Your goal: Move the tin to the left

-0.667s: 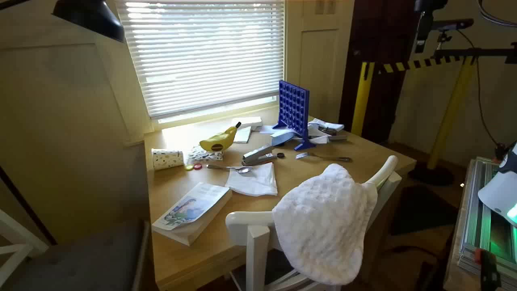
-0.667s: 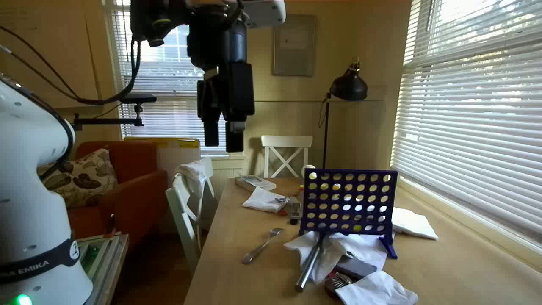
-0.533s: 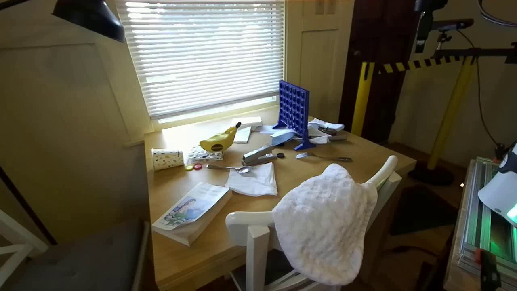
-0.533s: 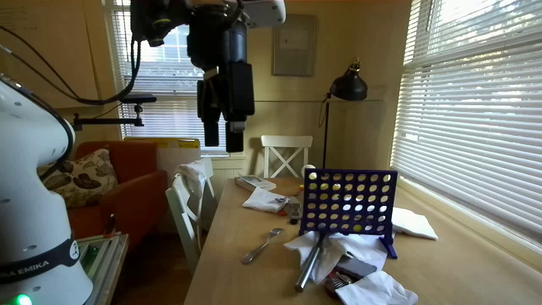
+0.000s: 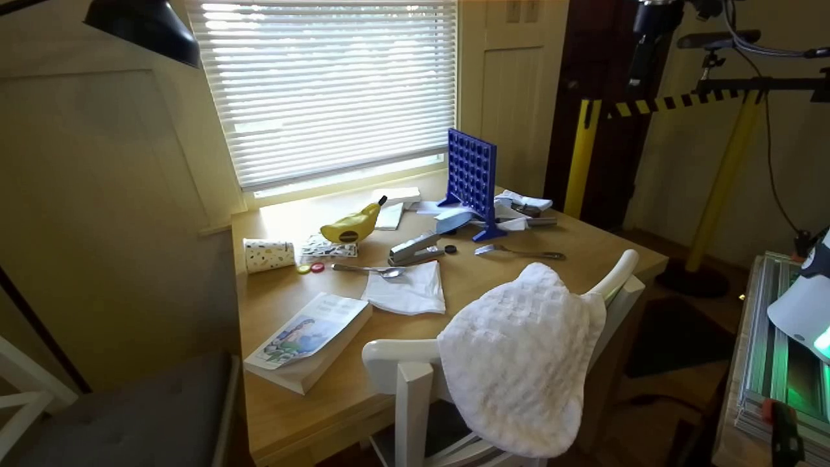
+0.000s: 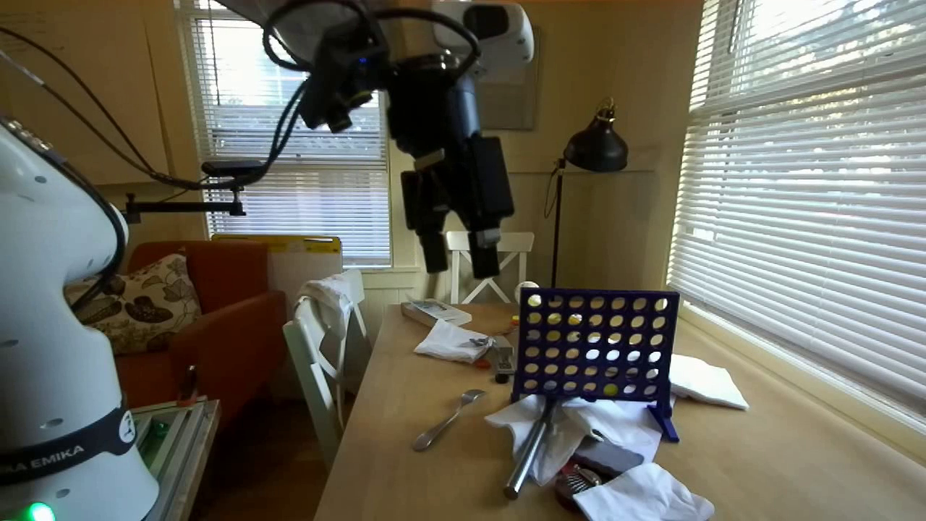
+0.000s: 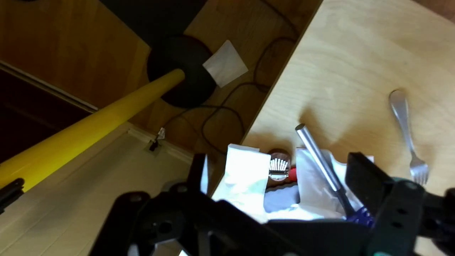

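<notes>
Claw is hanging in the air, well above the level of the desk, toward the end nearest the yellow post. Jaws are standing wide apart; the fingers are leaning slightly off vertical in an exterior view, background showing through the gap. It is holding and touching only air. In the wrist view the desk's post-side edge is running diagonally, well below the claw.

By that edge, a white napkin, a small round piece with metal tines and a metal rod are lying close together. Fork is lying apart from these, between them and the edge where the draped white chair is standing.

Blue game rack is standing upright next, more white napkins lying around its foot. Past it, a stapler is lying nearer the desk's middle. A spoon is lying with its bowl on a square napkin.

Farther, a yellow banana-shaped pouch is resting on or just behind small black-and-white pieces. A book is lying by the far edge, toward the chair-side corner.

Tin: reading the speckled white cylinder as the tin; material cannot be told. It is lying on its side near the far edge, toward the corner by the window blinds, well apart from the claw. A yellow token and a red token are lying just beside it.
</notes>
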### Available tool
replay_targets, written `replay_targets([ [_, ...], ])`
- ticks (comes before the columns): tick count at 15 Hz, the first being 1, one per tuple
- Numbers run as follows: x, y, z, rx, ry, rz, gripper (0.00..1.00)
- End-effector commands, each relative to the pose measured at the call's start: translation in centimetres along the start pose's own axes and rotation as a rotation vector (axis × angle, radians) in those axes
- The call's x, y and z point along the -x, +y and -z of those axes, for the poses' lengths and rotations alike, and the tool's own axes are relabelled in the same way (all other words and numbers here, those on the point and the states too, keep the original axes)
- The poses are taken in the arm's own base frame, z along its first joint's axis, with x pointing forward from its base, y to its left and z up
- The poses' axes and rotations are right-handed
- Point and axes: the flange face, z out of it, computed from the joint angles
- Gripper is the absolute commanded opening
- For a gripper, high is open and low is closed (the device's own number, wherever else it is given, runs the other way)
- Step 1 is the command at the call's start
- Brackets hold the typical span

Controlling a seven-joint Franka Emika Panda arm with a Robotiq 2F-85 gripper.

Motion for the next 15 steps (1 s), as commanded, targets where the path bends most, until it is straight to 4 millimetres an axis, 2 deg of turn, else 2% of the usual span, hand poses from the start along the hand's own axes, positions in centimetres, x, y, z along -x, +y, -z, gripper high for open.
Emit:
replay_targets([
  [1, -4.3, -0.8, -4.5, 0.053, -0.039, -0.021, 1.00],
  [4, -7.2, -2.0, -9.0, -0.001, -0.107, 0.011, 1.00],
  [6, -8.6, -2.3, -10.8, -0.075, -0.150, 0.048, 1.00],
  [10, -9.8, -0.3, -11.4, -0.205, -0.136, 0.058, 1.00],
  [12, -9.2, 1.1, -11.4, -0.274, -0.141, 0.023, 1.00],
  [13, -9.2, -0.4, -11.7, -0.212, -0.139, 0.033, 1.00],
  [15, -8.9, 0.8, -11.5, -0.239, -0.141, 0.021, 1.00],
])
